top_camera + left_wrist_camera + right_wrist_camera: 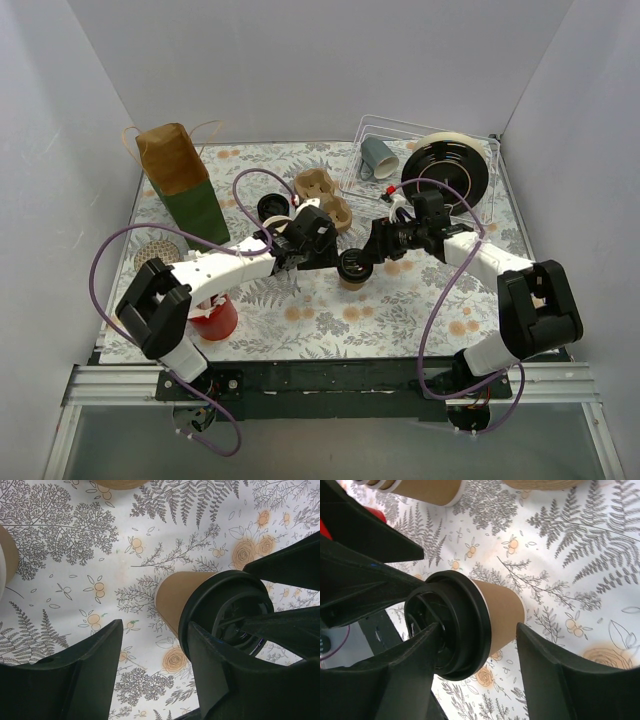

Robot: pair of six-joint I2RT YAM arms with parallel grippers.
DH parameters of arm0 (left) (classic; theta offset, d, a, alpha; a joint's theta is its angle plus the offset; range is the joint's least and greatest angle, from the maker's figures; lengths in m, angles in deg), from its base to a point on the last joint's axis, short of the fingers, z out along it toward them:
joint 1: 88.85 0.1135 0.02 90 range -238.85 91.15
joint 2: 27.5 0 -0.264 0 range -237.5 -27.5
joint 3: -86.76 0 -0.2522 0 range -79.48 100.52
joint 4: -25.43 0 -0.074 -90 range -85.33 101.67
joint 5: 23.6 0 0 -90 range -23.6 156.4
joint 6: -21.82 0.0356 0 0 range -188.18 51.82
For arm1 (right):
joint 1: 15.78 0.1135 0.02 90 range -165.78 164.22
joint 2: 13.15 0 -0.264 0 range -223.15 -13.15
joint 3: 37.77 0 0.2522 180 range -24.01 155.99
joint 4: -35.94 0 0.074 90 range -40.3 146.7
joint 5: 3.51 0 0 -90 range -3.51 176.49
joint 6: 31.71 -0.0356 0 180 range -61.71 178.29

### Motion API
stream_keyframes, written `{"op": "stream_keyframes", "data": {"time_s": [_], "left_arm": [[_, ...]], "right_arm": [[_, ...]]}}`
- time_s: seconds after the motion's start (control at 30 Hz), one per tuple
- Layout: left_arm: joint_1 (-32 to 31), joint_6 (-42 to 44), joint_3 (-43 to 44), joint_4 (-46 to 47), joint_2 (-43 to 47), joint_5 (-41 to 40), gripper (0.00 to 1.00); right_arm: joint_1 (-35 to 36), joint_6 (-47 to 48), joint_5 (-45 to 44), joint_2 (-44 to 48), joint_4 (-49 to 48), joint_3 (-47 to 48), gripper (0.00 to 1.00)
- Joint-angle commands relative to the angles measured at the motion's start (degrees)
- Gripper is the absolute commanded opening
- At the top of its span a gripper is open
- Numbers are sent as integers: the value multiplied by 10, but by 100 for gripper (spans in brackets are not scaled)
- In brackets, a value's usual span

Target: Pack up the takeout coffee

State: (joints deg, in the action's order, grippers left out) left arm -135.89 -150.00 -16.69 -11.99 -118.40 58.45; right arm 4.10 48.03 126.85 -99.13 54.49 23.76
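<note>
Though unclear from above, wrist views show left and right jaws spread beside the lidded cup (502, 614)

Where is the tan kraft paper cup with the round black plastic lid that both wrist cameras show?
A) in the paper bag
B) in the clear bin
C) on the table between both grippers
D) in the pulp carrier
C: the lidded kraft cup stands on the fern-print table, flanked by the left gripper and the right gripper, both open.

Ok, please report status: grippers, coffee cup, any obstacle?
Left gripper open, beside the lidded cup. Right gripper open, fingers either side of it. Cup upright, lid on. Both grippers crowd it.
</note>
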Motion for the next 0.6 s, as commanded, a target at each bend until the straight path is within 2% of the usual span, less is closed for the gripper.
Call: {"op": "stream_keyframes", "data": {"time_s": [0.0,0.2,0.57], "left_arm": [[1,4,31,0,5,-8,54],[1,10,50,-2,-20,4,55],[1,12,69,-18,-44,-6,56]], "right_arm": [[-5,-9,-59,17,64,7,72],[-13,-10,-70,20,93,35,76],[-33,-15,-49,34,108,53,77]]}}
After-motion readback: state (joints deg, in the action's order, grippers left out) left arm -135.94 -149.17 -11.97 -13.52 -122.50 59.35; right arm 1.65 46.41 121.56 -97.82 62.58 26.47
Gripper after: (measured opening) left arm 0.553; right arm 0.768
